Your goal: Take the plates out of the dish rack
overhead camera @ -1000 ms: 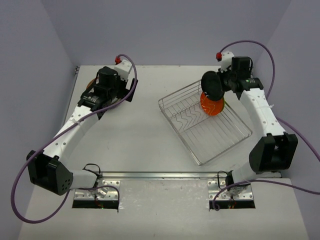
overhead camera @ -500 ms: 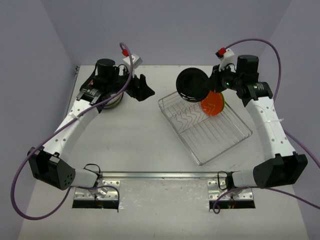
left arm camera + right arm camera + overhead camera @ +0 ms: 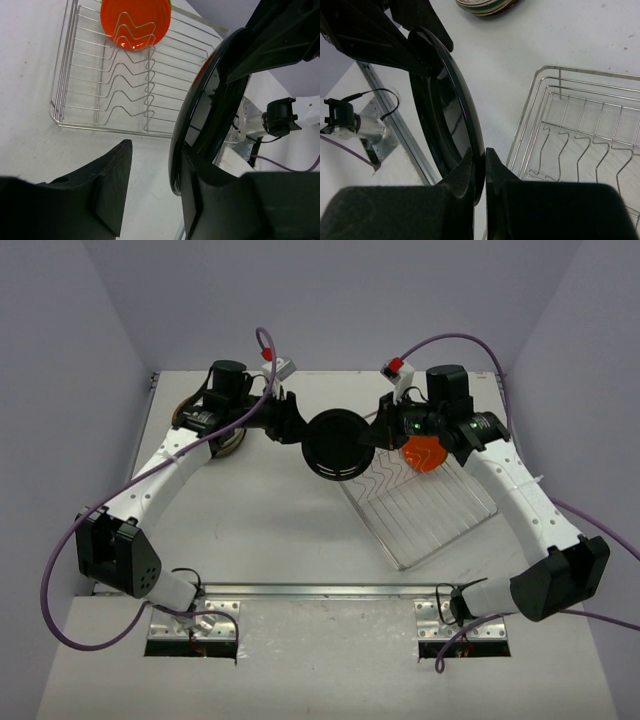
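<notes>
Black plate (image 3: pixel 342 445): up in the air on its edge, between the arms, by the dish rack (image 3: pixel 430 515).
Right claw (image 3: pixel 479 165): pinches its rim tight so it cannot fall.
Left claw (image 3: pixel 300 428): fingers around the other rim, gap showing, not squeezing.
Why: likely a pass toward the plate pile (image 3: pixel 226 444) at left.
Orange plate (image 3: pixel 424 453): standing in the rack.

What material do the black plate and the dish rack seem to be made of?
Black plate: glossy glazed ceramic or hard plastic, unclear which; its face mirrors the light.
Dish rack: thin bright metal wire, probably chromed or stainless; it glints silver.
</notes>
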Controlling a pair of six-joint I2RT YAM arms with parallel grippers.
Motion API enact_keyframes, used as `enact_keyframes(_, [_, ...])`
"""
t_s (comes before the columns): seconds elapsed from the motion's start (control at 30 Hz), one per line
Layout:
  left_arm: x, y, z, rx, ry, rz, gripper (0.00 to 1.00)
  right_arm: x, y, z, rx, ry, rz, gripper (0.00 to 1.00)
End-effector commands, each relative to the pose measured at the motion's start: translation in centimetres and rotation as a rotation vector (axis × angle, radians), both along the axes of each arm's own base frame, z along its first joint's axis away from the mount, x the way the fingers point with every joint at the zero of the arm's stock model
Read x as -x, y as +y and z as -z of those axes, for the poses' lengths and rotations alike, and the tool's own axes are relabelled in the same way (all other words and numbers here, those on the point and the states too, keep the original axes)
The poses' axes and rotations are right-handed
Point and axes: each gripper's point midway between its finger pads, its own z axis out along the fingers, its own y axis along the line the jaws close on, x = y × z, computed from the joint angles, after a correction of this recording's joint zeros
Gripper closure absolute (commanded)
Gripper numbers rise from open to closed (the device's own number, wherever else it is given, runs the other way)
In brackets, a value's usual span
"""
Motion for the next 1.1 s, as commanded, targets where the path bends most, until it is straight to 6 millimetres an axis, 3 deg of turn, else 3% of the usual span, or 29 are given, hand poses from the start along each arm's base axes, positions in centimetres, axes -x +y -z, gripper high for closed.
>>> enact_keyframes(0.0, [0.8, -0.9, -0.4, 0.044, -0.004, 0.063, 0.69, -0.7, 0.8, -2.0, -0.058, -0.053, -0.018, 1.0])
enact_keyframes(0.1, [1.1, -1.1, -0.1, 0.057, 0.017, 0.087, 0.82, -0.7, 1.0, -1.6, -0.062, -0.039, -0.021, 1.0])
enact_keyframes(0.17, [1.1, -1.1, 0.1, 0.059, 0.026, 0.095, 0.98, -0.6, 1.2, -1.4, -0.07, -0.026, -0.029, 1.0])
enact_keyframes(0.27, [0.9, -0.5, 0.4, 0.061, 0.042, 0.088, 1.0, -0.7, 1.1, -1.4, -0.072, -0.016, -0.017, 0.95])
enact_keyframes(0.33, [0.8, -0.1, 0.7, 0.067, 0.064, 0.094, 1.0, -0.8, 1.1, -1.2, -0.068, -0.006, -0.01, 0.8])
enact_keyframes(0.37, [0.4, 1.0, 0.9, 0.071, 0.086, 0.074, 1.0, -0.9, 1.0, -1.2, -0.064, -0.002, 0.001, 0.55])
enact_keyframes(0.43, [-0.5, 2.7, 1.8, 0.07, 0.12, 0.047, 1.0, -1.2, 0.6, -1.0, -0.048, -0.006, 0.03, 0.35])
enact_keyframes(0.47, [-1.2, 4.7, 2.4, 0.071, 0.154, 0.003, 1.0, -1.7, 0.1, -0.6, -0.028, -0.008, 0.065, 0.24])
enact_keyframes(0.5, [-2.2, 6.6, 3.3, 0.056, 0.156, -0.032, 1.0, -2.0, -0.4, -0.5, -0.012, -0.016, 0.094, 0.2])
enact_keyframes(0.67, [-2.3, 10.2, 8.6, -0.123, 0.165, -0.104, 1.0, -3.4, -2.7, 0.5, 0.022, -0.007, 0.19, 0.16])
enact_keyframes(0.9, [-3.1, 12.1, 15.8, -0.25, 0.28, -0.196, 1.0, -6.4, -7.1, 3.1, 0.112, 0.057, 0.346, 0.16])
enact_keyframes(1.07, [-3.5, 13.0, 19.2, -0.291, 0.348, -0.226, 1.0, -7.5, -10.2, 4.6, 0.147, 0.097, 0.415, 0.17])
